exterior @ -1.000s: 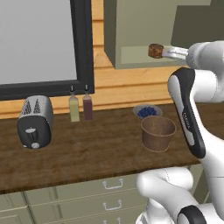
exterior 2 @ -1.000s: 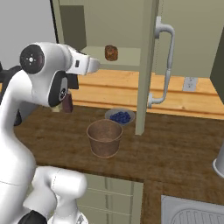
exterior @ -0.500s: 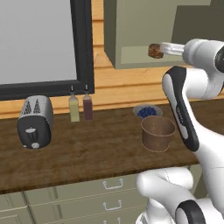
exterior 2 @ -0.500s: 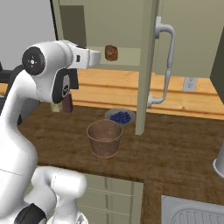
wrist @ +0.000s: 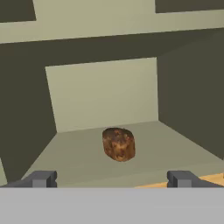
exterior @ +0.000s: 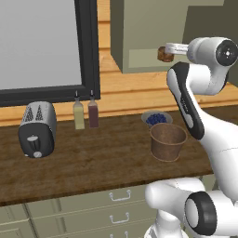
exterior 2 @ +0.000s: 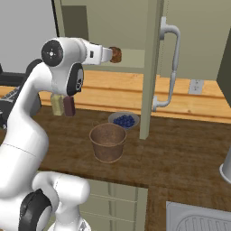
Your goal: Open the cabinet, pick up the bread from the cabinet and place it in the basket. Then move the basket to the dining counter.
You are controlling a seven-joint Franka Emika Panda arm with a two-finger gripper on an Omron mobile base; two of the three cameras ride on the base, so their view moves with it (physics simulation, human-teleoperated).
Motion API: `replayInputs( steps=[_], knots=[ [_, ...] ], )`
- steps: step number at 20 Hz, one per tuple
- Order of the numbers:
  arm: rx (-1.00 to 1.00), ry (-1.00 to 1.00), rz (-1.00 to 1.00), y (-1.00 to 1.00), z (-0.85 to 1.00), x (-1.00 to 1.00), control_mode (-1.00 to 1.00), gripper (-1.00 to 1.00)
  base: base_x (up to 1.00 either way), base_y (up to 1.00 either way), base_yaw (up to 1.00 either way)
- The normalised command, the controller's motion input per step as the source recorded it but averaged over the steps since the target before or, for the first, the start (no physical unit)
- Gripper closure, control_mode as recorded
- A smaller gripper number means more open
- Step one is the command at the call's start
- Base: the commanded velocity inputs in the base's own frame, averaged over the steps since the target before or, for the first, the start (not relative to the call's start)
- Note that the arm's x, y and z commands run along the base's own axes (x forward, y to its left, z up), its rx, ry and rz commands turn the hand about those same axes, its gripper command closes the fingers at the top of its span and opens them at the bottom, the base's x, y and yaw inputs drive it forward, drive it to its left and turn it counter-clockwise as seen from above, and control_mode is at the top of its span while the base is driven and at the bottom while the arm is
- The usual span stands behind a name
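Looking along your tool (wrist: 111,178), you have its 2 fingertips (wrist: 41,178) spread wide and gripping nothing, aimed at the bread (wrist: 118,143), which sits on the bottom shelf inside the cabinet (exterior 2: 135,27) with its door swung open. Your tool is level with that shelf, its tips just short of the bread. Below, the basket (exterior: 168,142) stands upright on the desk (exterior: 88,160), just in front of the bowl of blue berries (exterior: 155,119).

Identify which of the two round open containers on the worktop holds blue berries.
The shallow bowl, nearer the wall; the taller wooden basket in front of it shows no berries.
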Motion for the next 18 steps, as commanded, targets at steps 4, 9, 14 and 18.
replayInputs(
  steps=[4,9,14,18],
  knots=[
    [-0.05,0.31,0.09,-0.22,0.00,0.60,-1.00,-1.00,0.00,0.00,0.00],
    [-0.14,0.27,0.14,-0.04,-0.21,0.63,-1.00,-1.00,0.00,0.00,0.00],
    [-0.12,0.31,0.15,0.00,-0.05,0.42,-1.00,-1.00,0.00,0.00,0.00],
    [-0.05,0.08,0.07,-0.01,-0.03,0.27,-1.00,-1.00,0.00,0.00,0.00]
  ],
)
